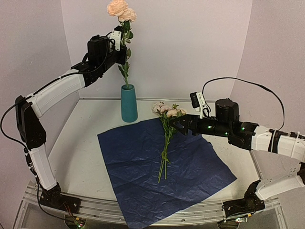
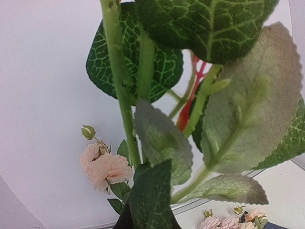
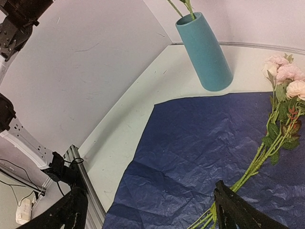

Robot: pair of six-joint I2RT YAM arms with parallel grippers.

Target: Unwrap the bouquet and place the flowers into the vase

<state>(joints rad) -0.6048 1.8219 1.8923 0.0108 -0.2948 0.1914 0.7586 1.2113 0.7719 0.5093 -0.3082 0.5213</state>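
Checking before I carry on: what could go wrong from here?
1. The left gripper holds the tall flowers high above the slim vase; a sideways pull could tip it.
2. The right gripper, open beside the loose flowers, might pinch the blue paper too and drag it.

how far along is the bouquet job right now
Done: the blue paper lies spread open, unwrapped. In hand: the left hand grips tall peach flowers, stems already in the vase. Left: a pink bunch lies on the paper, the open right hand close by, not yet gripping.
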